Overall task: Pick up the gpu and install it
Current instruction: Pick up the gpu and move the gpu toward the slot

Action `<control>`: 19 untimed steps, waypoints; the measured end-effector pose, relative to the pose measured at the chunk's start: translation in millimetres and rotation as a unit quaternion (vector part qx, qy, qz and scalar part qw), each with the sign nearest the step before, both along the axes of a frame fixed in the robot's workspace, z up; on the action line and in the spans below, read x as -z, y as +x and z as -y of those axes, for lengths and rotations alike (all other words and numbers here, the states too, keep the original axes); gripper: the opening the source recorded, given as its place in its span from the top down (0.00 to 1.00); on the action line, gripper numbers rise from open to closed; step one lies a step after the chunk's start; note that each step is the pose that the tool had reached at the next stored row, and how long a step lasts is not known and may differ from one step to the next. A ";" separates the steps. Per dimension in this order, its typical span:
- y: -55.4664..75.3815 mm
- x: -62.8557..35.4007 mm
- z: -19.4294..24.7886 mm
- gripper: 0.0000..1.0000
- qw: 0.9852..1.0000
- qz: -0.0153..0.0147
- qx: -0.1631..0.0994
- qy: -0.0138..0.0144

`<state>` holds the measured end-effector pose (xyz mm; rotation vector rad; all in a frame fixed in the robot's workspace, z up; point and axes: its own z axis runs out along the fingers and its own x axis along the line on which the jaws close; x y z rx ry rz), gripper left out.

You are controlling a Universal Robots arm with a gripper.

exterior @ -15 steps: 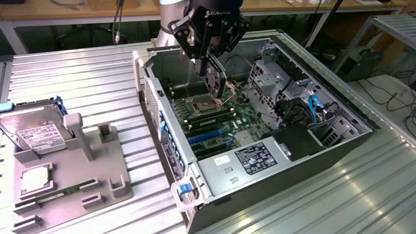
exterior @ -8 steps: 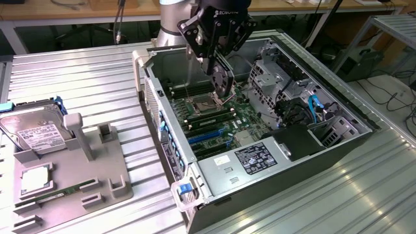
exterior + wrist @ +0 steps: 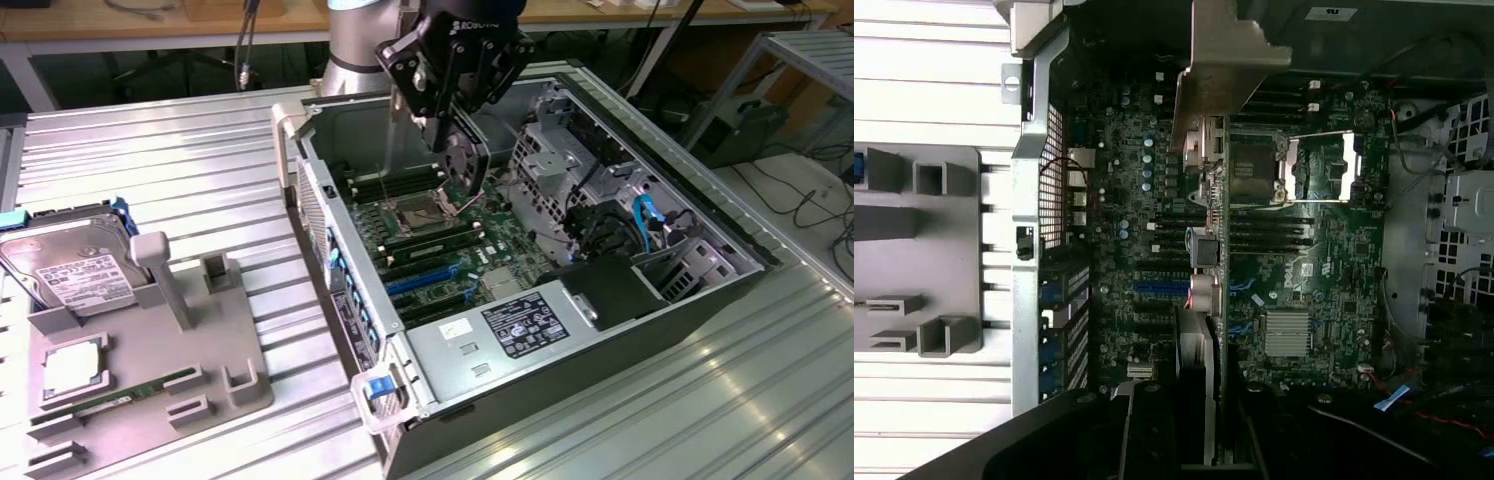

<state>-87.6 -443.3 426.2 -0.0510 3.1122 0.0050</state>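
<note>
gpu (image 3: 463, 165) in claw (image 3: 449, 128), over motherboard (image 3: 447, 240)

Ribbed metal table (image 3: 174, 170) gleams, the gpu (image 3: 1206, 255) has a dull metal bracket, the fixture (image 3: 147, 385) matt plastic.

The gpu (image 3: 463, 165) is off the tabletop, clamped in the hand (image 3: 450, 120). It hangs on edge inside the open computer case (image 3: 747, 255), over the far part of the motherboard (image 3: 447, 245). It is a thin flat card, and its black face, with a round fan, shows in the exterior view. Whether its lower edge touches the board cannot be told. In the wrist view the gpu (image 3: 1204, 340) appears edge-on, a narrow strip running across the board. Its silver-cream metal bracket (image 3: 1229, 60) is at the end away from the hand.
</note>
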 end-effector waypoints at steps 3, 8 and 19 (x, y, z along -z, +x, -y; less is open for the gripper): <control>4.9 0.0 -0.1 0.72 1.000 0.000 0.000 0.000; 17.1 0.1 -0.7 0.72 1.000 0.000 0.000 0.000; 38.7 0.4 -1.5 0.72 1.000 0.000 0.000 0.000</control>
